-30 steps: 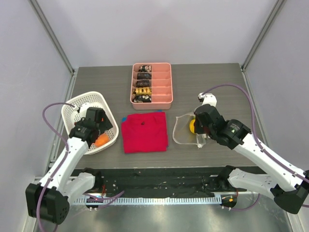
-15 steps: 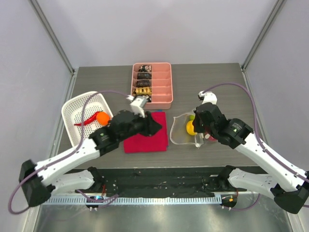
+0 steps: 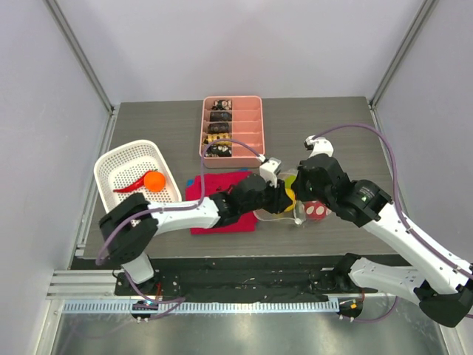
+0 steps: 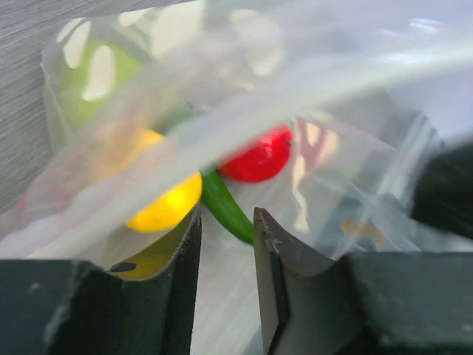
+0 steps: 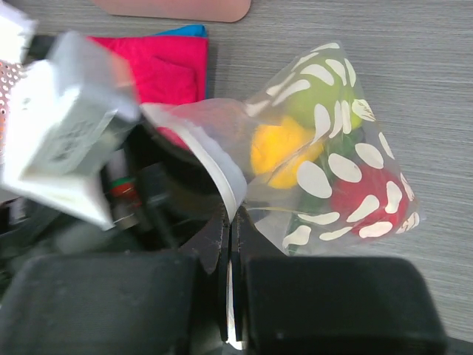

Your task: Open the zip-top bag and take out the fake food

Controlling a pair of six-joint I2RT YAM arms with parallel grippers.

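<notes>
The zip-top bag, clear with white dots, lies right of the red cloth, its mouth facing left. My right gripper is shut on the bag's white rim and holds the mouth up. My left gripper reaches into the mouth with its jaws a little apart and nothing between them. Just ahead of it lie fake food pieces: a green pod, a yellow fruit and a red apple. In the top view the left gripper is at the bag's opening. A red chili and an orange lie in the basket.
A white lattice basket stands at the left. The red cloth lies mid-table under my left arm. A pink divided tray with dark and gold pieces sits at the back.
My left arm left the orange in the basket, swung right across the red cloth and entered the bag's mouth, its jaws narrowing. The right gripper kept its hold on the rim.
</notes>
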